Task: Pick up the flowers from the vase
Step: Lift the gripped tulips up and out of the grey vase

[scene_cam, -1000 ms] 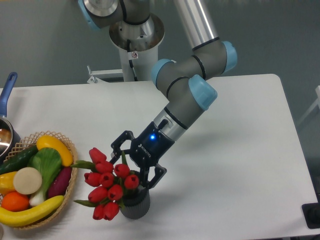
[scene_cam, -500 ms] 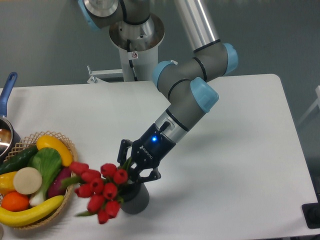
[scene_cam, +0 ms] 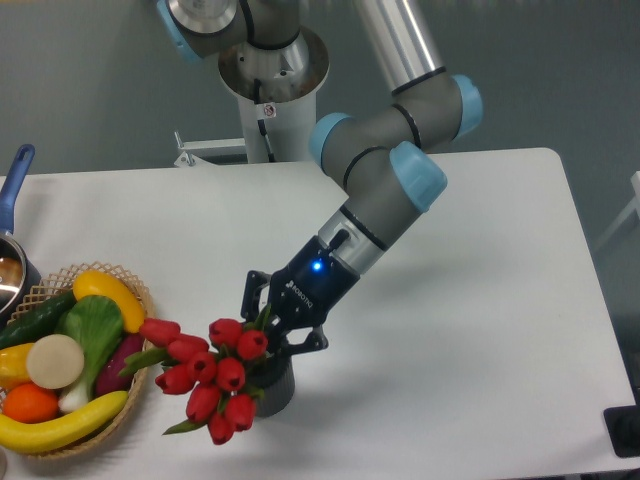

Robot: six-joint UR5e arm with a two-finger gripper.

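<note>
Black two-finger gripper [scene_cam: 268, 335] clenched on stems of red tulip bunch [scene_cam: 208, 372]; buds fan down-left of it, over dark grey ribbed vase [scene_cam: 275, 390].

The vase [scene_cam: 277, 392] stands on the tabletop [scene_cam: 470, 330] directly below the tool [scene_cam: 272, 328]. The flowers [scene_cam: 210, 375] lean out lower left of the tool, and the basket [scene_cam: 118, 420] sits farther left.

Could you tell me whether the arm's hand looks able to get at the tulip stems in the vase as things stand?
Probably yes: the hand appears closed on the tulips right above the vase, with nothing between them.
</note>
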